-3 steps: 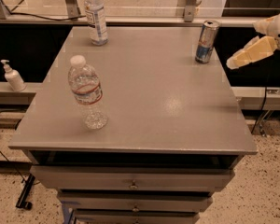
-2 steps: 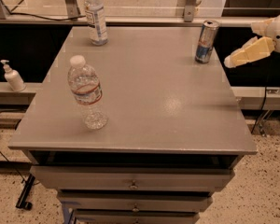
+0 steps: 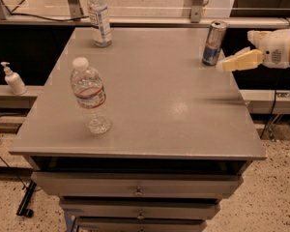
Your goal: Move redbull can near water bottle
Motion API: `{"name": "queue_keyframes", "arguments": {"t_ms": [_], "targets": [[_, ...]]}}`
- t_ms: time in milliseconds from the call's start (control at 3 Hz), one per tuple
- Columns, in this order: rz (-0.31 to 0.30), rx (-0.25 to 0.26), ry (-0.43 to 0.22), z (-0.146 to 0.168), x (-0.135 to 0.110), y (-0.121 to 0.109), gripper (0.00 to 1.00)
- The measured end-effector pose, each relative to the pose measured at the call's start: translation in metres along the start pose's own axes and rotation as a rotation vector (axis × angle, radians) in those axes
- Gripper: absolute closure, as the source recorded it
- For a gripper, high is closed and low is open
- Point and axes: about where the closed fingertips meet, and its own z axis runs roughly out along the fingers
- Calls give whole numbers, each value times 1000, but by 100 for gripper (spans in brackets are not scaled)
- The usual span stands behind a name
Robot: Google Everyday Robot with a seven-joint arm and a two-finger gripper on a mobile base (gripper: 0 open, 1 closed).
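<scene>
The redbull can [image 3: 214, 43] stands upright near the far right edge of the grey table [image 3: 154, 105]. The water bottle [image 3: 90, 95], clear with a white cap and a red-banded label, stands upright at the front left of the table. My gripper [image 3: 236, 50] comes in from the right edge of the view, just right of the can and not touching it. Its cream fingers [image 3: 240, 60] are spread apart and hold nothing.
A second bottle with a tall white-and-blue label [image 3: 99, 17] stands at the table's far left. A small white pump bottle [image 3: 12, 79] sits on a lower ledge to the left. Drawers [image 3: 137, 191] lie under the tabletop. A railing runs along the back.
My gripper has moved left, closer to the redbull can. The can and both bottles have not moved.
</scene>
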Motion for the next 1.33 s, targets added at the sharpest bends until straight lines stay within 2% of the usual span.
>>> {"name": "queue_keyframes", "arguments": {"t_ms": [667,1000,1333], "targets": [[16,57,-72,58,8,-37,0],[32,55,-87,82,7,-51,18],[43,60,-99,92,3,-61,42]]}}
